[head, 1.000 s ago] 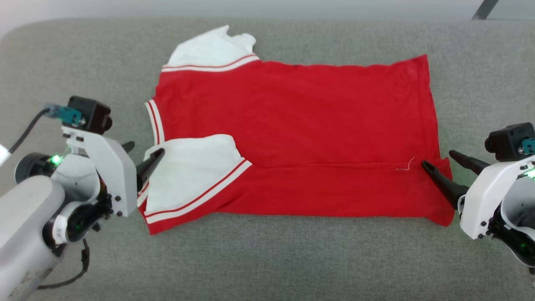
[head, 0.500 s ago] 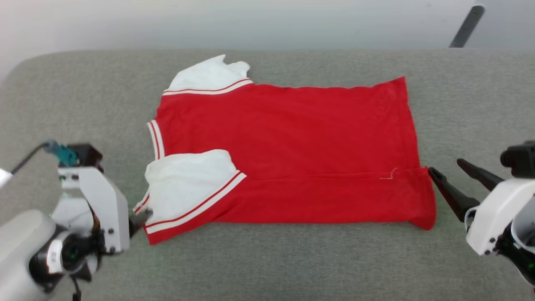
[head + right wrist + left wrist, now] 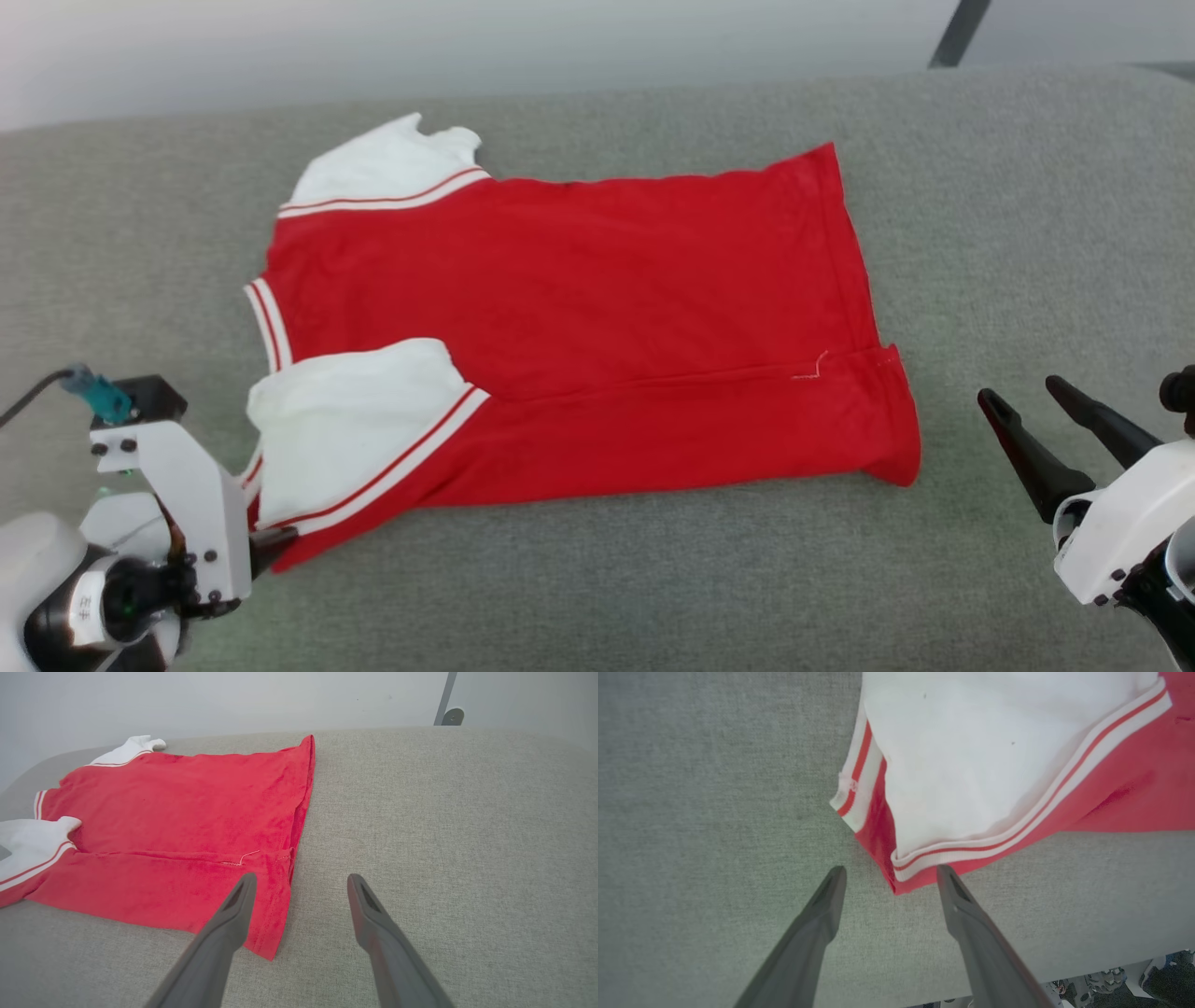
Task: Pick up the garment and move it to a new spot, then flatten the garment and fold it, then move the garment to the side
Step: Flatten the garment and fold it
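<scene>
Beside the garment [image 3: 579,299], left claw [image 3: 890,873] has come down and right claw [image 3: 1021,392] has retreated.

surface: grey woven upholstery [image 3: 597,579] | 12 o'clock: pale wall [image 3: 467,47] behind its far edge | 1 o'clock: dark slanted pole [image 3: 957,33] against wall, round grey fitting [image 3: 453,716] at its foot

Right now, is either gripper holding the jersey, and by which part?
Nothing is held. The left gripper is open, the garment's sleeve-side corner lying between its fingertips; the right gripper is open, apart from the hem.
</scene>
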{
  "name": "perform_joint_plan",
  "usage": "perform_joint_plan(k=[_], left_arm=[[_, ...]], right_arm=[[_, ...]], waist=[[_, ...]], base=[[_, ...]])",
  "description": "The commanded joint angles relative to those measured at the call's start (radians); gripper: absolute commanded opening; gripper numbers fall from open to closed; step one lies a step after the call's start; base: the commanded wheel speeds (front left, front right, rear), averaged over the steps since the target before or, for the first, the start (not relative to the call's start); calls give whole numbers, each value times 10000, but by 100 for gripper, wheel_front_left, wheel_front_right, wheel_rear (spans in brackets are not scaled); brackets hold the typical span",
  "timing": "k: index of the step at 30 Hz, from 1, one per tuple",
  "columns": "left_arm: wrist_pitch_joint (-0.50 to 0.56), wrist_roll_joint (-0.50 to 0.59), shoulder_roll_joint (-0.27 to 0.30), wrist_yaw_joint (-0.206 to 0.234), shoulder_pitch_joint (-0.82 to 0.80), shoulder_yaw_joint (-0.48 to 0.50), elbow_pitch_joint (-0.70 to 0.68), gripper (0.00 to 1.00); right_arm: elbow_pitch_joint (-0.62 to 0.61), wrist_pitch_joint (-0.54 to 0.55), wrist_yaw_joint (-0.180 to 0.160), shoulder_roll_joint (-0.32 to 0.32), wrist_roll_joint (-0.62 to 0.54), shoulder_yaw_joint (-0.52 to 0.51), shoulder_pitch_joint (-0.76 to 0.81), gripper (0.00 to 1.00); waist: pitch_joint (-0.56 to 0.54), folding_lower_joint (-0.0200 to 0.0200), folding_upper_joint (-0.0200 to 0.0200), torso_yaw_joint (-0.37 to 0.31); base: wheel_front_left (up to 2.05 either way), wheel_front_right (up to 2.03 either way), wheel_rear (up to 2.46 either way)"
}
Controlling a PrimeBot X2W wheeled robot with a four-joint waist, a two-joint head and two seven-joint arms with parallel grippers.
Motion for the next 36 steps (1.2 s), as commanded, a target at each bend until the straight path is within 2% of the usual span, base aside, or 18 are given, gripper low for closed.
perform_joint_plan(k=[1,6,14,15,16,17,21,25,36], left_arm=[[7,119,21,-63,138,-44,106,100],[-142,267,-33,-275,134,-118,514,100],[-442,234,-609,-738,204,-221,1566,100],[-475,187,-673,-770,214,-210,1656,86],[-461,138,-747,-871,214,-204,1725,33],[-476,91,-809,-940,199,-200,1778,0],[-547,336,-650,-1280,28,-178,1744,0],[-547,462,-654,-1346,-181,-146,1636,0],[-463,714,-1121,-1230,-581,-257,1353,0]], right_arm=[[-129,40,0,102,-56,-129,148,100],[-375,58,0,290,-140,-280,180,100],[-776,173,0,527,-220,-518,349,100],[-812,207,0,552,-212,-535,360,100],[-832,259,0,590,-190,-544,369,100],[-862,345,0,597,-143,-514,383,100],[-1002,1135,0,460,76,-294,443,100],[-1044,1872,0,469,85,-250,374,100],[-207,3480,0,660,-361,127,-637,100]], waist=[[239,0,-1,-204],[454,0,-1,-331],[772,0,-1,-407],[797,0,-1,-403],[817,0,-1,-398],[832,0,-1,-388],[857,0,-1,-275],[911,0,-1,-131],[1187,0,-1,351]], base=[[0,0,0],[0,0,0],[0,0,0],[0,0,0],[0,0,0],[0,0,0],[0,0,0],[0,0,0],[0,0,0]])
